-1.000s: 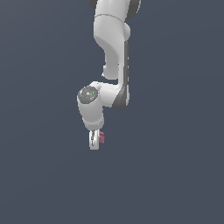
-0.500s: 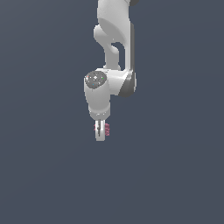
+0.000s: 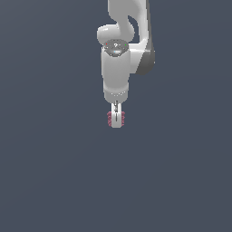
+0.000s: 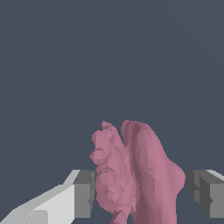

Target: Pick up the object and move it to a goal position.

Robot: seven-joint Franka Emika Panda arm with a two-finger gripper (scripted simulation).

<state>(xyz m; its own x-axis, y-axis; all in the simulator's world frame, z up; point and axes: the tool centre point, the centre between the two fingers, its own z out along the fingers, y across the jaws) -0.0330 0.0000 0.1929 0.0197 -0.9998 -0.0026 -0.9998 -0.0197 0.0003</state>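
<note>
Exterior view: arm (image 3: 124,41) comes down from the top centre, wrist pointing straight down, pincer (image 3: 116,120) at its lower end, about mid-scene. The object (image 3: 109,119) sits inside the pincer, sticking out on both the exterior view's left and right of the fingers. Wrist view: object (image 4: 133,175) lies between the two fingers (image 4: 84,194), touching one, with a narrow gap to the other.

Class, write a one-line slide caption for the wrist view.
Bumpy pinkish-red lump sits between the claw's two grey fingertips against a plain dark background.
</note>
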